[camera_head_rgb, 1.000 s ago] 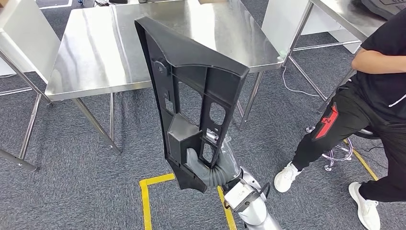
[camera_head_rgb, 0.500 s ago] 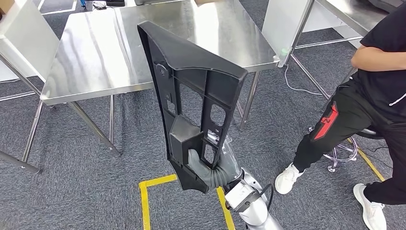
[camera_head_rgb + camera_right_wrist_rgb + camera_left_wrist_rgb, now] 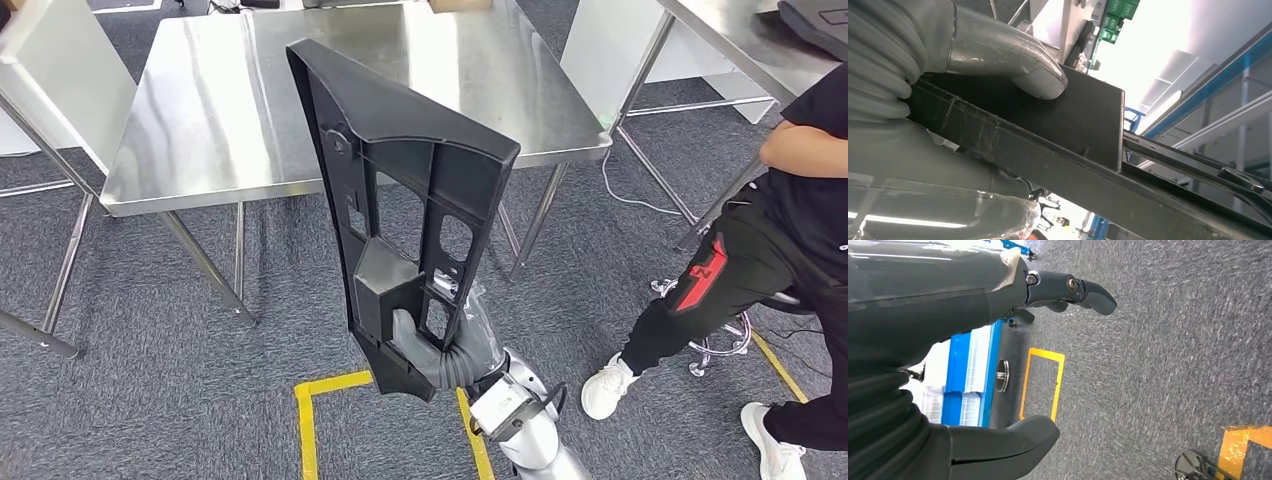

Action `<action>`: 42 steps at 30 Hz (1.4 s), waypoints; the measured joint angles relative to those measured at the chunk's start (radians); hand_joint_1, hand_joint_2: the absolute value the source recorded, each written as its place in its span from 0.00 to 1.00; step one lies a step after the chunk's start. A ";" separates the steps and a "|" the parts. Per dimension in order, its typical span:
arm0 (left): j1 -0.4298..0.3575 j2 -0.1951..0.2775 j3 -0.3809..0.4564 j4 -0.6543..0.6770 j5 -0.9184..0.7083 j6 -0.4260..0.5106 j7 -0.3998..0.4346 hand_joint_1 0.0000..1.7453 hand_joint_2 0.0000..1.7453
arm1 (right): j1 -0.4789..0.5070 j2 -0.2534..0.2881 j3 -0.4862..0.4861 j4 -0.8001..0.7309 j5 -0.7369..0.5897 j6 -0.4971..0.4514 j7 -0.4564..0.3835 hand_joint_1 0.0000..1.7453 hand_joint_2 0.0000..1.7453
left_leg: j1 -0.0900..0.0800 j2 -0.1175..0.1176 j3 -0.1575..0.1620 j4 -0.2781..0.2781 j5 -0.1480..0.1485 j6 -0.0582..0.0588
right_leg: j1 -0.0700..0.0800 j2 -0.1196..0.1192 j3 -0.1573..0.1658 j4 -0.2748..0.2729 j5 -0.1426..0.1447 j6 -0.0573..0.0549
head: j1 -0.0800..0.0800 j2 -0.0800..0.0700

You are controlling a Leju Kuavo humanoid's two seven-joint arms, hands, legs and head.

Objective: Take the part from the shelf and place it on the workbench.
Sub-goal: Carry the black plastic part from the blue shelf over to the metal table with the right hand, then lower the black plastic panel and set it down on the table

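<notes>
Grey carpet with yellow tape runs under a steel workbench, which stands beyond my right hand, ahead of the raised part. Over the last second the whole head view has slid a little: the bench edge now sits slightly further right and the seated person off to that hand's right has drifted toward the frame edge, so I read it as the camera and body turning, not the bench moving. The part keeps the same tilt and the same place in my grip, which tells me the carry is steady and I am squaring up to the bench; the placing is not yet done. My right hand grips the black part by its lower boxy section, thumb pressed flat on one face and the rest of the hand wrapped under the rib, the long end standing up and forward of the hand. My left hand hangs over the floor, holding nothing, thumb and fingers apart.
</notes>
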 joint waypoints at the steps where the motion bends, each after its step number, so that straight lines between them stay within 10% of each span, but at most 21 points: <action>1: 0.000 0.000 0.000 0.000 0.000 0.000 0.000 0.00 1.00 | 0.001 0.000 0.000 0.001 0.000 0.000 0.000 1.00 1.00 | -0.002 -0.002 0.004 0.000 -0.004 0.001 | 0.001 0.000 -0.024 0.023 0.001 0.006 | 0.000 0.000; 4: 0.001 -0.002 0.001 0.000 0.000 0.000 0.000 0.00 1.00 | 0.000 -0.001 0.000 0.003 -0.001 0.000 0.001 1.00 1.00 | -0.005 -0.009 0.028 0.000 -0.022 -0.002 | 0.002 0.000 0.013 -0.124 0.097 0.029 | 0.000 0.000; 7: 0.001 -0.002 0.001 0.000 0.000 -0.001 0.000 0.00 1.00 | -0.001 0.000 0.000 0.004 -0.002 0.000 0.001 1.00 1.00 | -0.009 -0.014 0.045 0.003 -0.040 -0.015 | 0.012 0.000 0.063 -0.257 0.148 0.002 | 0.000 0.000; 11: -0.001 -0.003 0.002 0.000 -0.001 -0.001 0.000 0.00 1.00 | -0.004 0.004 0.000 0.005 -0.002 -0.002 0.002 1.00 1.00 | -0.008 -0.012 0.042 0.042 -0.057 -0.034 | 0.003 0.001 0.095 -0.271 0.150 -0.032 | 0.000 0.000; 15: -0.002 -0.003 0.002 0.000 -0.002 -0.002 0.000 0.00 1.00 | -0.006 0.010 0.001 0.005 -0.002 -0.002 0.002 1.00 1.00 | 0.006 -0.005 -0.089 0.247 -0.134 -0.059 | -0.001 0.002 0.119 -0.275 0.135 -0.047 | -0.002 0.000; 18: 0.000 -0.001 0.002 0.000 -0.002 -0.002 0.000 0.00 1.00 | -0.003 0.010 0.001 0.005 -0.002 -0.002 0.002 1.00 1.00 | 0.015 -0.002 -0.122 0.221 -0.075 -0.068 | -0.004 0.006 0.142 -0.275 0.115 -0.040 | -0.002 0.000; 21: -0.001 0.000 0.002 0.000 -0.002 -0.002 0.000 0.00 1.00 | -0.004 0.010 0.002 0.005 -0.002 -0.002 0.002 1.00 1.00 | 0.015 0.008 -0.063 0.052 0.016 -0.063 | -0.004 0.006 0.169 -0.277 0.092 -0.025 | -0.003 0.000; 26: -0.001 0.000 0.002 0.000 -0.002 -0.002 0.000 0.00 1.00 | -0.006 0.010 0.001 0.005 -0.002 -0.002 0.003 1.00 1.00 | 0.005 0.010 -0.026 0.016 0.014 -0.019 | 0.002 0.005 0.177 -0.247 0.074 0.008 | -0.003 0.000; 31: -0.002 0.002 0.002 0.000 -0.006 -0.003 0.000 0.00 1.00 | -0.004 0.009 0.002 0.005 0.000 -0.003 0.012 1.00 1.00 | 0.000 0.004 -0.002 0.012 -0.005 0.003 | 0.001 0.003 0.004 0.008 -0.003 0.001 | -0.001 0.000; 35: 0.000 0.000 0.003 0.000 -0.006 -0.005 0.000 0.00 1.00 | -0.001 0.009 0.002 0.005 0.001 -0.003 0.017 1.00 1.00 | -0.004 -0.005 0.029 0.012 -0.030 0.000 | 0.003 0.003 0.019 -0.150 0.112 0.021 | -0.001 0.000; 42: -0.001 -0.004 0.005 0.000 -0.008 -0.010 0.000 0.00 1.00 | -0.002 0.014 0.001 0.004 0.004 -0.003 0.019 1.00 1.00 | -0.005 -0.004 0.036 0.068 -0.069 -0.033 | 0.003 0.005 0.097 -0.268 0.153 -0.036 | -0.002 0.000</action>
